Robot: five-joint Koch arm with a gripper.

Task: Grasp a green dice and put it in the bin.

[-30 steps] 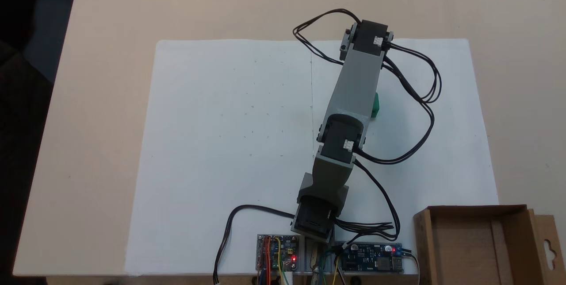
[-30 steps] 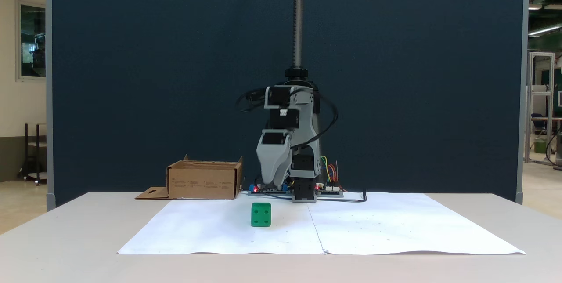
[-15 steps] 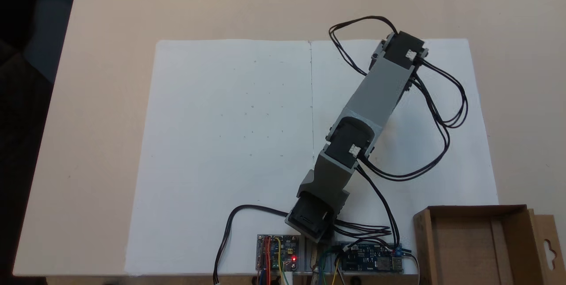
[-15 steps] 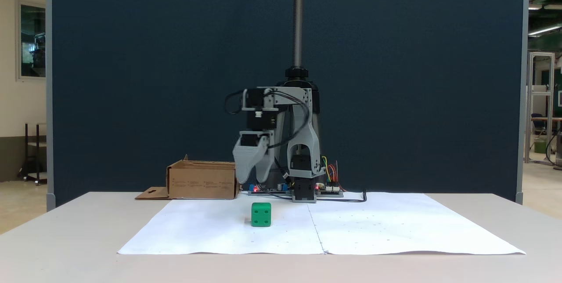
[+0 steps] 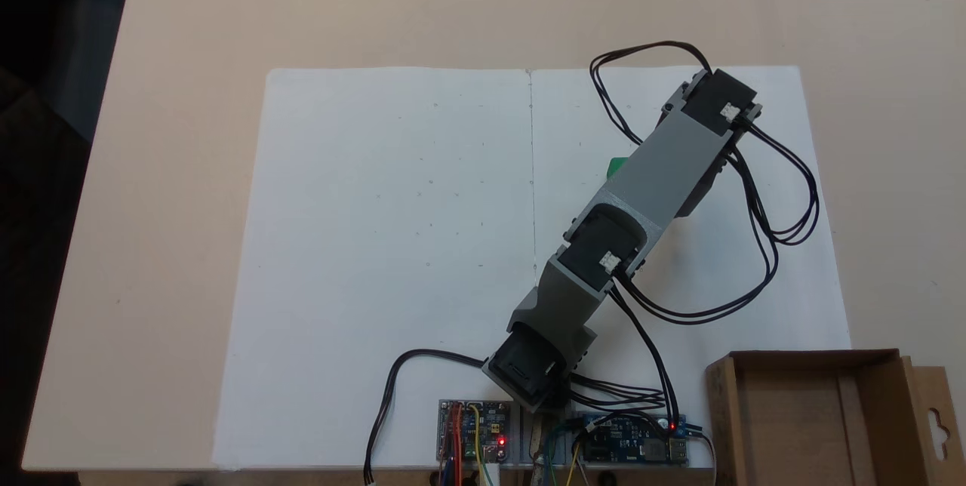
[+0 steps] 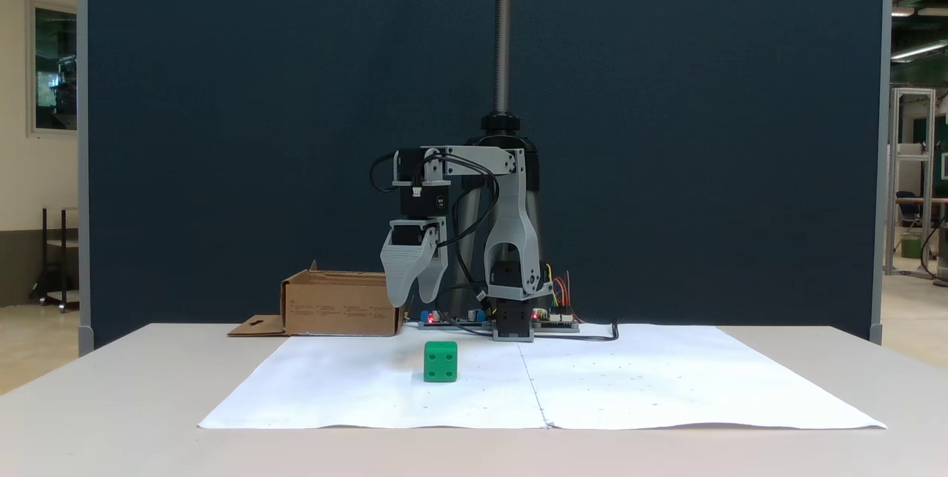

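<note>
The bin (image 6: 342, 304) stands at the left of the front fixed view, on the bench (image 6: 111, 403) behind the paper's (image 6: 666, 381) far left corner, its flap (image 6: 255, 327) lying flat to its left. In the top fixed view the bin (image 5: 724, 426) sits in the lower right corner, cut by the frame's bottom edge, and the part of its floor that shows is bare cardboard; the flap (image 5: 936, 410) with its hang-hole sticks out on the right.

The dice (image 6: 441, 361) rests on the paper a little left of the centre fold in the front view, a four-pip face toward the camera. The jaws hang in the air above and left of it, tips pointing down, apart from it and not holding anything; the gripper (image 6: 413, 299) shows two tips with a narrow gap between them. From above, a green corner of the dice (image 5: 617, 166) peeks out at the upper left edge of the arm (image 5: 664, 169), right of the fold.

The paper to the left of the fold is open in the top view, and bare bench surrounds the sheet. Circuit boards (image 5: 475, 429) and wires sit at the lower edge by the arm's base.
</note>
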